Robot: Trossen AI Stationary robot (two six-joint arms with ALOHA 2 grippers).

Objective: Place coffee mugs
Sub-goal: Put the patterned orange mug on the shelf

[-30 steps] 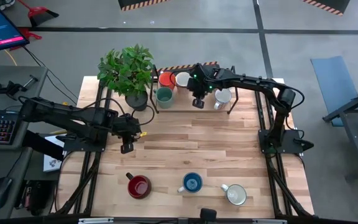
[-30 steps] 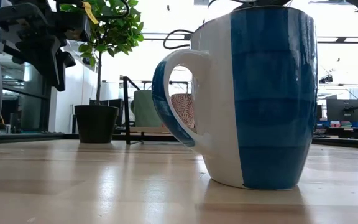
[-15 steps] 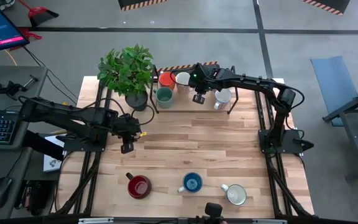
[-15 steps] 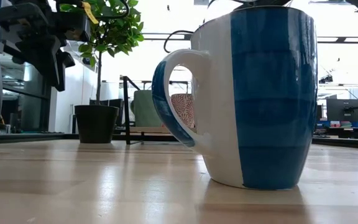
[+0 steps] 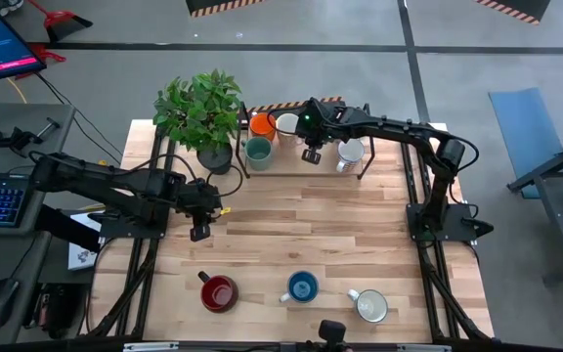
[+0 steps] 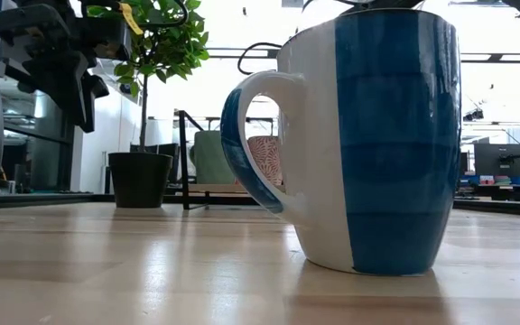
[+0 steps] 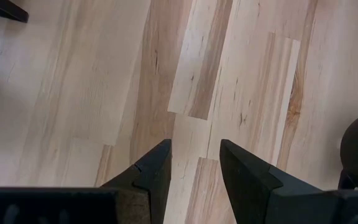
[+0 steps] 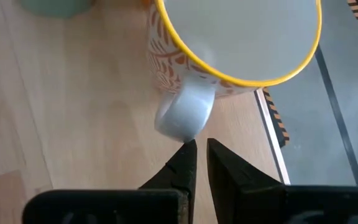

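My right gripper (image 5: 311, 154) is over the low rack (image 5: 291, 168) at the table's far side. Its fingers are nearly shut, with nothing between them. Its tips (image 8: 196, 151) are right at the white handle (image 8: 182, 118) of a cream mug with a yellow rim and orange pattern (image 5: 286, 124). That mug stands upright on the rack beside an orange mug (image 5: 259, 124), a teal-green mug (image 5: 258, 149) and a white mug (image 5: 350, 152). A red mug (image 5: 218, 292), a blue mug (image 5: 302, 287) and a white mug (image 5: 370, 306) stand near the front edge. My left gripper (image 5: 199, 232) is open and empty above bare wood (image 7: 194, 155). My right gripper has its fingertips (image 8: 185, 151) at the outer curve of the cream mug's handle (image 8: 178, 129). They come at it slanting from above on the near side. I cannot tell whether they touch it. The mug stands upright on the rack.
A potted plant (image 5: 203, 112) stands at the rack's left end, its dark pot (image 6: 140, 179) on the table. The blue mug (image 6: 377, 135) fills the low view. The table's middle (image 5: 311, 225) is bare wood.
My right gripper has gone a little toward the table's far edge, closer to the cream mug. The mugs stay where they were.
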